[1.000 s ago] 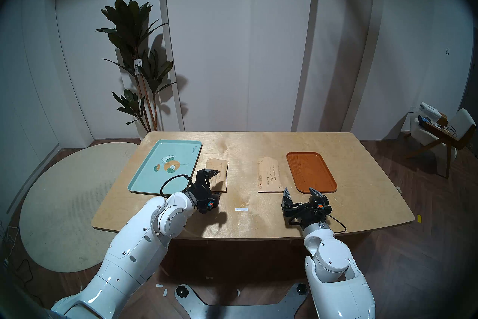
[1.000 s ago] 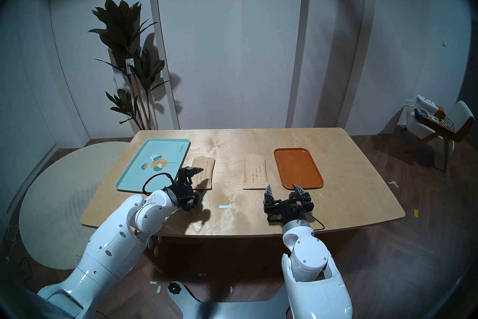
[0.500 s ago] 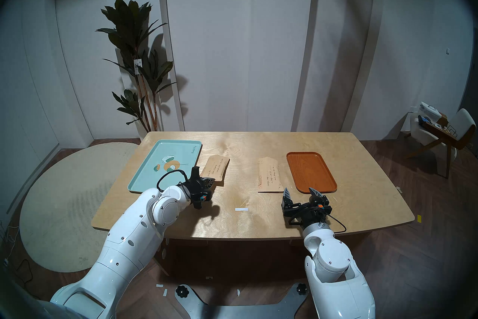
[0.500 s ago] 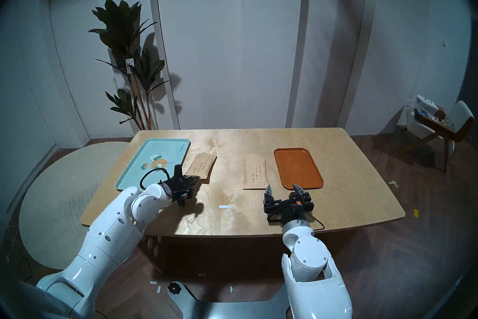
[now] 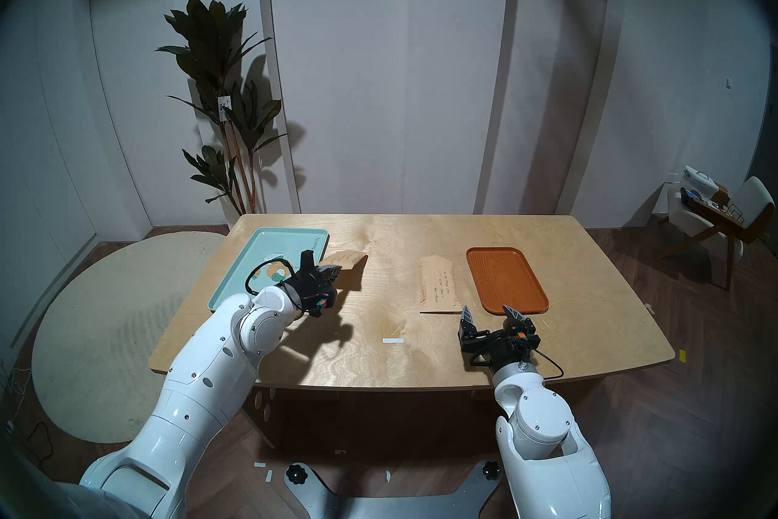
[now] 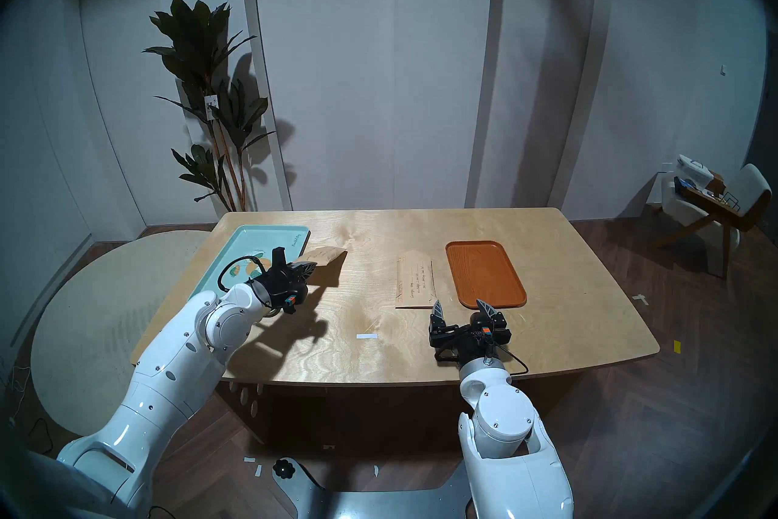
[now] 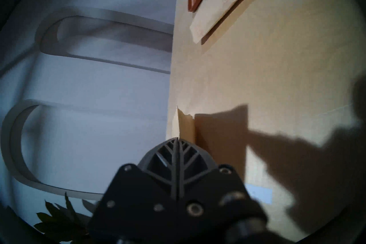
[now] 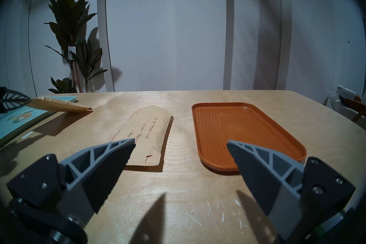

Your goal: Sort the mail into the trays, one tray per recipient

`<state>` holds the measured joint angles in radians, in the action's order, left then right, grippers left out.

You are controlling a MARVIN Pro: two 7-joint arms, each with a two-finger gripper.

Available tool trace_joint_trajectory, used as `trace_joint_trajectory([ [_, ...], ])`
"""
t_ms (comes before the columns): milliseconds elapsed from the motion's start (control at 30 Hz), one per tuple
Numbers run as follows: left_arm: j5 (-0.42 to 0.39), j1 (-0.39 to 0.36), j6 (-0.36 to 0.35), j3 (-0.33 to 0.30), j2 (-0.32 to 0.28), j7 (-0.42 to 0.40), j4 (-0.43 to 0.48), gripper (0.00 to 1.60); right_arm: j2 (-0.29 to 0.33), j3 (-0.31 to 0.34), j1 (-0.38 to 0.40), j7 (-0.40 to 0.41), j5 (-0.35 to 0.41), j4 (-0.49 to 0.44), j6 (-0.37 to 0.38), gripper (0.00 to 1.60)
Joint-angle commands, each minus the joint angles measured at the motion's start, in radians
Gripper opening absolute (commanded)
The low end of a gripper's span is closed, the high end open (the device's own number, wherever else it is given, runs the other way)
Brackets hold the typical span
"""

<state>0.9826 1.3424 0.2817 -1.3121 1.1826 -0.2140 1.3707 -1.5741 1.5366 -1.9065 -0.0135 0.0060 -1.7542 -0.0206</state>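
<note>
My left claw point(image 5: 332, 271) is clamped on the near end of one envelope point(image 5: 347, 258), holding it tilted above the table point(image 5: 379, 358) beside the green tray point(image 5: 235, 282). My right claw point(image 5: 490, 311) hangs open, with the other envelope point(image 5: 438, 284) flat beside the orange tray point(image 5: 505, 280).

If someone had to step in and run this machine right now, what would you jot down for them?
Left hand: shut on one end of a tan kraft-paper envelope, lifted off the wooden table beside the mint-green leaf-print tray.
Right hand: open, empty, just short of the second tan envelope, which lies flat next to the orange-brown wood-grain tray.
Done: first envelope picked up.
Left: both trays hold nothing yet; set each envelope in its tray.
</note>
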Motion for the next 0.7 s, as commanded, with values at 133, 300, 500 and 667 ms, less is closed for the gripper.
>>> trace_joint_trajectory([
  [133,0.049,-0.139,-0.02,-0.049,0.025,0.091,-0.012,0.0,0.0,0.0,0.005,0.0,0.0,-0.02,-0.005,1.6],
  [300,0.064,-0.181,-0.025,-0.075,0.016,0.113,-0.047,0.0,0.0,0.0,0.005,0.0,0.0,-0.02,-0.005,1.6],
  [500,0.08,-0.229,-0.019,-0.102,-0.005,0.154,-0.145,0.0,0.0,0.0,0.004,0.0,0.0,-0.021,-0.005,1.6],
  [667,0.084,-0.241,-0.02,-0.139,-0.036,0.186,-0.228,0.0,0.0,0.0,0.004,0.0,0.0,-0.021,-0.005,1.6],
])
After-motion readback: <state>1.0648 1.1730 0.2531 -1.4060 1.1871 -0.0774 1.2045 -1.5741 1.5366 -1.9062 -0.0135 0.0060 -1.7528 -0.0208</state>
